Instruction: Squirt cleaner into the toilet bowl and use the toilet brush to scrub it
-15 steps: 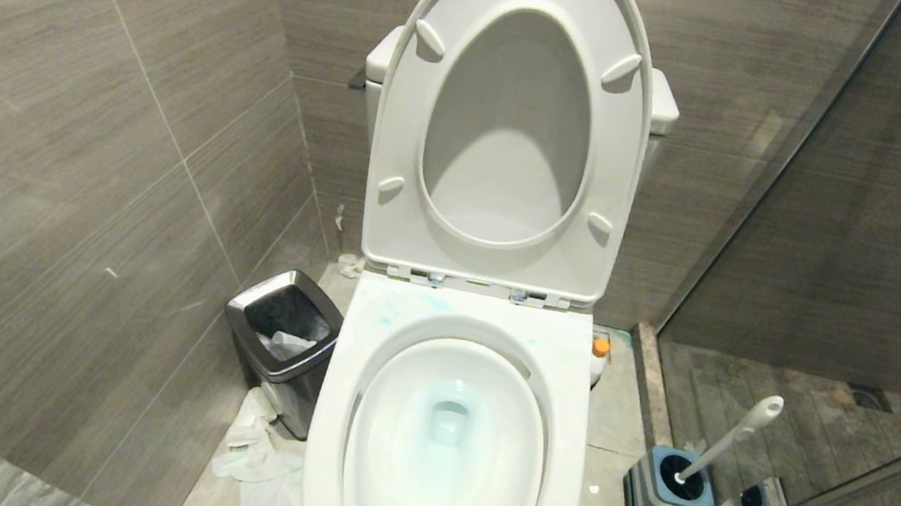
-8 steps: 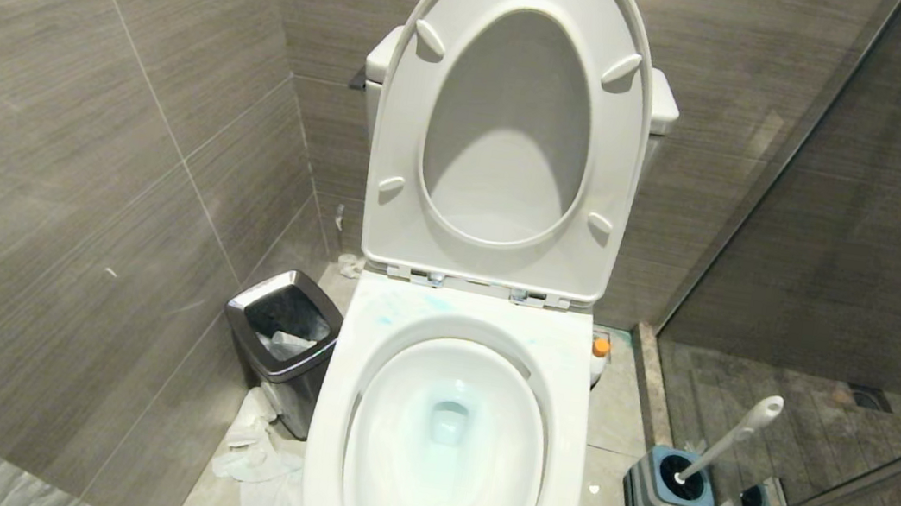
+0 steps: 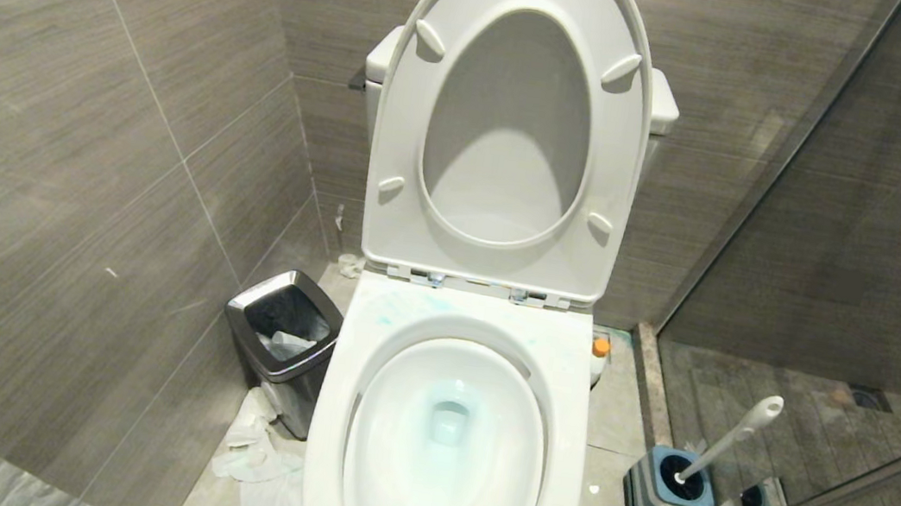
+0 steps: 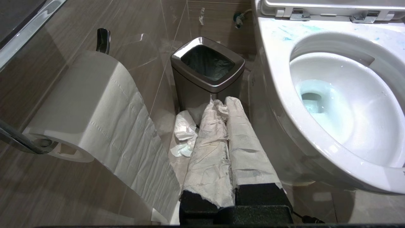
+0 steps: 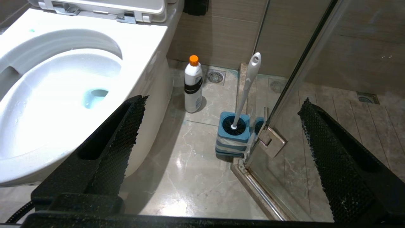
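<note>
Cleaner (image 5: 193,84) stands upright on the floor just right of the toilet bowl (image 3: 334,412), near the toilet brush (image 5: 248,84). It looks light, stiff, maybe slippery; grip its waist. Right gripper (image 5: 221,133) fingers spread; left gripper (image 4: 226,104) fingers clenched, paper-wrapped.

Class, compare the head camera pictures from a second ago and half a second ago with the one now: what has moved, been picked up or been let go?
Nothing visibly changed. The toilet bowl stays open with bluish water, the cleaner stands on the floor beside it, the toilet brush sits in its holder, and the waste bin has not moved.
</note>
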Controlling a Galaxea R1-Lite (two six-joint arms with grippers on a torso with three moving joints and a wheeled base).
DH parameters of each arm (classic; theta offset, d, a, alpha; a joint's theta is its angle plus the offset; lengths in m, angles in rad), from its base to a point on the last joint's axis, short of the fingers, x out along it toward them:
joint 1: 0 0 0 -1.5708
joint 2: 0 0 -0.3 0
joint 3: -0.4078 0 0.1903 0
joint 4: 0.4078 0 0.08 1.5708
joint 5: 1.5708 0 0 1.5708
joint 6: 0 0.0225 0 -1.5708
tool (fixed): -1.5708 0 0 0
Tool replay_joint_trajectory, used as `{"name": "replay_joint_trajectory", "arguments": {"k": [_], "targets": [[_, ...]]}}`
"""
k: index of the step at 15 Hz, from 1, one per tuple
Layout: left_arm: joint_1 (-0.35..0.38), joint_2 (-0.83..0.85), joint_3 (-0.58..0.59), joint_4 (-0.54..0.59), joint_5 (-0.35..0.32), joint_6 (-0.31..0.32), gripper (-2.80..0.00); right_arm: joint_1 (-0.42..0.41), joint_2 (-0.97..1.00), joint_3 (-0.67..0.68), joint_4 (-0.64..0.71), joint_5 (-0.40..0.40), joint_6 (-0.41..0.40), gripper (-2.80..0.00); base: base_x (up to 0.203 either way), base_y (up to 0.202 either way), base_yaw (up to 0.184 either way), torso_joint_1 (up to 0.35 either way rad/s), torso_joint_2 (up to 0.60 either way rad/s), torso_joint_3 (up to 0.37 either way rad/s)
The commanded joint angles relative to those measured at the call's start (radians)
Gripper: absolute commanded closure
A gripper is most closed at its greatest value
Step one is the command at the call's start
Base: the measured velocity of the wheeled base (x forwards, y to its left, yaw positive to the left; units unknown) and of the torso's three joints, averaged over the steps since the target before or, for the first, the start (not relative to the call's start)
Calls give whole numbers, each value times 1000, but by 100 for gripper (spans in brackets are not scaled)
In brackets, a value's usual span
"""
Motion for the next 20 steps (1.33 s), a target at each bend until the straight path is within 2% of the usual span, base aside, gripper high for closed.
{"name": "replay_joint_trajectory", "arguments": {"k": [1,20], "targets": [[0,1,6,0,0,-1,0,0,0,11,0,0,0,-280,0,0,0,0,0,0],[0,1,7,0,0,-1,0,0,0,11,0,-1,5,-280,0,0,0,0,0,0]]}}
